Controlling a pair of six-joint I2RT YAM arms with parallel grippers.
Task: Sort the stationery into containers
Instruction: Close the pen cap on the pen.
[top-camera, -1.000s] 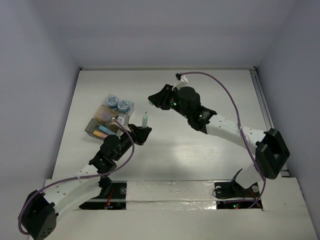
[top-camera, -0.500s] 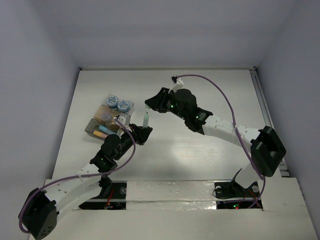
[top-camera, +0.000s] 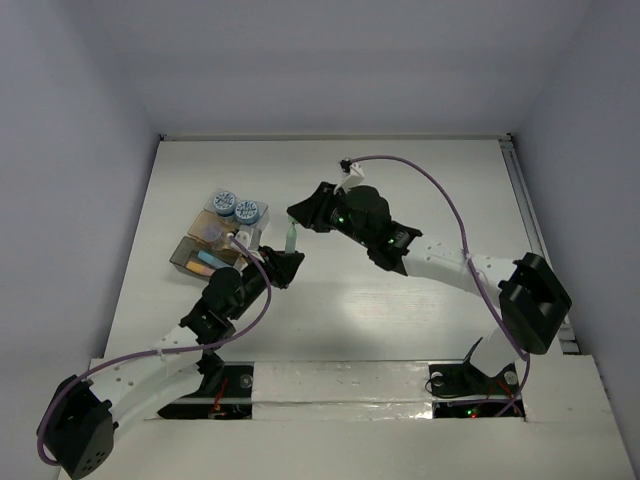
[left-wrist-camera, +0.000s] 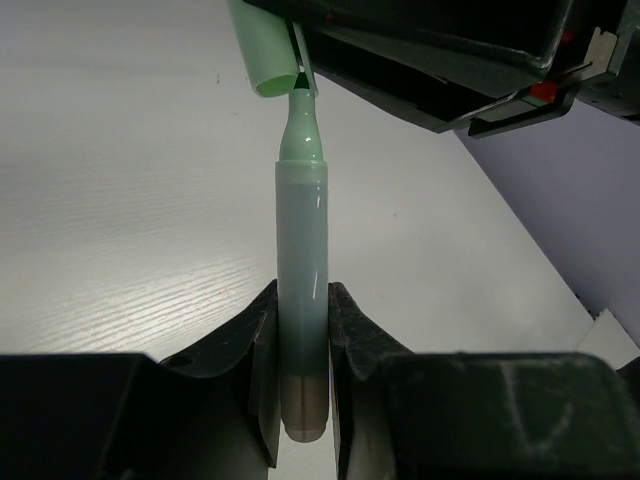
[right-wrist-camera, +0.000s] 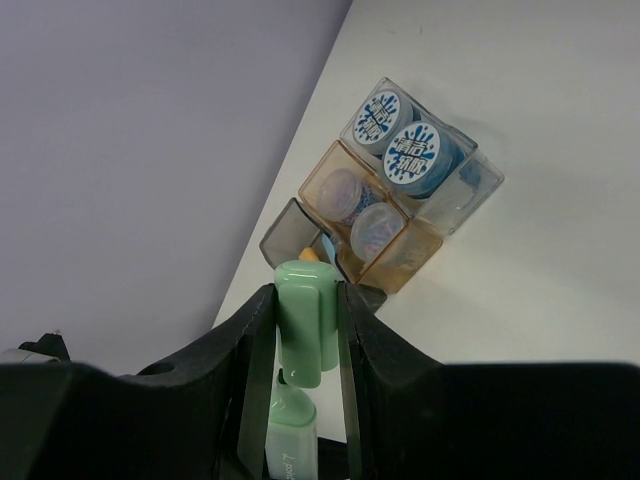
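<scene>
Marker (left-wrist-camera: 302, 290), pale green with a brownish butt end, is standing upright above the bench (top-camera: 400, 300), roughly mid-left, just right of the boxes. The left hand (left-wrist-camera: 302, 318) has it pinched low on the barrel. Both fingers are snug against it and the nib points straight up.

Its matching green cap (right-wrist-camera: 306, 325) is right at the nib, sitting a touch off to one side and tilted in the left wrist view. Can't tell if the two are actually touching. The right hand (right-wrist-camera: 305, 300) is clamped on the cap from the side, fingers closed tight on both sides. In the overhead view the two hands nearly meet, with the marker between them.

Off to the left, three little boxes are packed together in a diagonal row near the bench's left edge.
- The clear box (right-wrist-camera: 478, 180), farthest back, has two tubs (right-wrist-camera: 418, 150) with blue splat-pattern tops, side by side.
- The amber box (right-wrist-camera: 400, 262) in the middle holds two more round tubs, which look pale and washed out through the plastic.
- The smoky box (right-wrist-camera: 283, 235), nearest the arms, has sticks (right-wrist-camera: 326, 245) in it. An orange bit and a blue bit show, and the rest is hidden behind the cap.
</scene>
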